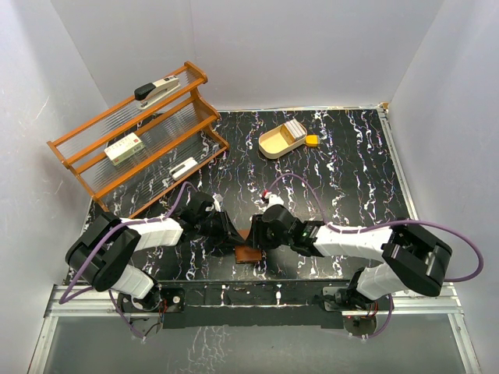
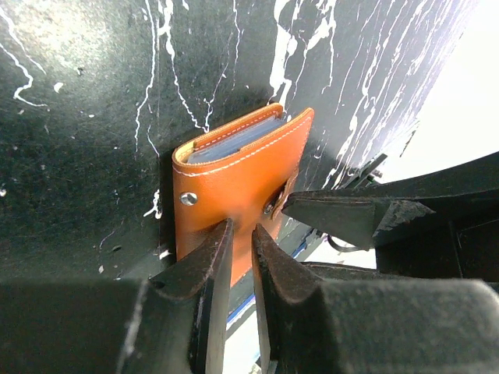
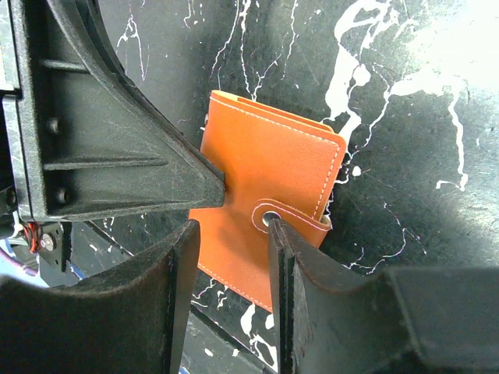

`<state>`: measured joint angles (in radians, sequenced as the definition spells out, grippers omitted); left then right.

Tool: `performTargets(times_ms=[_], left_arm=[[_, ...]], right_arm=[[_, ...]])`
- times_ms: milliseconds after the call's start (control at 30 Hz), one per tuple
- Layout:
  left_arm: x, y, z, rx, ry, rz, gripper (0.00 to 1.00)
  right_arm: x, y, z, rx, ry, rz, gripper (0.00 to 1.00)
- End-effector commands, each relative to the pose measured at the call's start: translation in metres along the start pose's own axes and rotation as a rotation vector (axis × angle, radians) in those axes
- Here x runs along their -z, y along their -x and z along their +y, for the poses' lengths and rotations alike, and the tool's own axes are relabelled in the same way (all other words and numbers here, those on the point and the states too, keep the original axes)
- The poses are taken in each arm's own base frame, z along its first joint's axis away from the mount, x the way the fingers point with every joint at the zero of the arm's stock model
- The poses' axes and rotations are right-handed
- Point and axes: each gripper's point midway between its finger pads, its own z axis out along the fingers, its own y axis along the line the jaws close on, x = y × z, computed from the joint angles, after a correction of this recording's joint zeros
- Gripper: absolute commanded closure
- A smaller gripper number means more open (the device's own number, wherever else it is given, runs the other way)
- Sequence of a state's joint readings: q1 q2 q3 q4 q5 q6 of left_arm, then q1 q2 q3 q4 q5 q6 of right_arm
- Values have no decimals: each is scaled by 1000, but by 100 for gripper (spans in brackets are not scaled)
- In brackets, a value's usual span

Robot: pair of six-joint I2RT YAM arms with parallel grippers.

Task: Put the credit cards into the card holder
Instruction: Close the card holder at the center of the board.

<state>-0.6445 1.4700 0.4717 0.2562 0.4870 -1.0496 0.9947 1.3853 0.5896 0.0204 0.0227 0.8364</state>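
Note:
The card holder (image 1: 249, 254), an orange-brown leather wallet, lies folded on the black marbled table near its front edge. In the left wrist view the card holder (image 2: 234, 187) shows bluish-grey credit cards (image 2: 234, 144) edge-on inside the fold. My left gripper (image 2: 242, 230) is shut but for a thin gap, with its tips on the cover and nothing between them. My right gripper (image 3: 231, 230) is open over the card holder (image 3: 265, 164), one fingertip (image 3: 282, 234) at the snap tab (image 3: 300, 218). In the top view the left gripper (image 1: 234, 238) and the right gripper (image 1: 256, 238) meet over it.
A tan oval wooden tray (image 1: 273, 146) with a pale stack (image 1: 293, 128) in it stands at the back, with a yellow block (image 1: 312, 141) beside it. A wooden rack (image 1: 140, 140) at the back left holds a stapler (image 1: 156, 89) and a white-and-green box (image 1: 125, 148). The table's front edge is just in front of the wallet.

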Motion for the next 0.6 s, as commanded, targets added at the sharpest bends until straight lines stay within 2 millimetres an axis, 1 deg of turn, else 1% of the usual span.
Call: performTargets(times_ms=[0,133,367,567], left_arm=[[-2,-16,37,33,128,25,83],[-2,-16,39,37,140,22,83],[-1,-16,39,38,142,22,83],[-1,-15,39,38,144,20,83]], right_arm=[[10,25,20,34,30,-63,62],[17,30,11,52,-12,-93,62],[15,31,1,65,-58,-92,64],[6,28,6,74,-31,-63,65]])
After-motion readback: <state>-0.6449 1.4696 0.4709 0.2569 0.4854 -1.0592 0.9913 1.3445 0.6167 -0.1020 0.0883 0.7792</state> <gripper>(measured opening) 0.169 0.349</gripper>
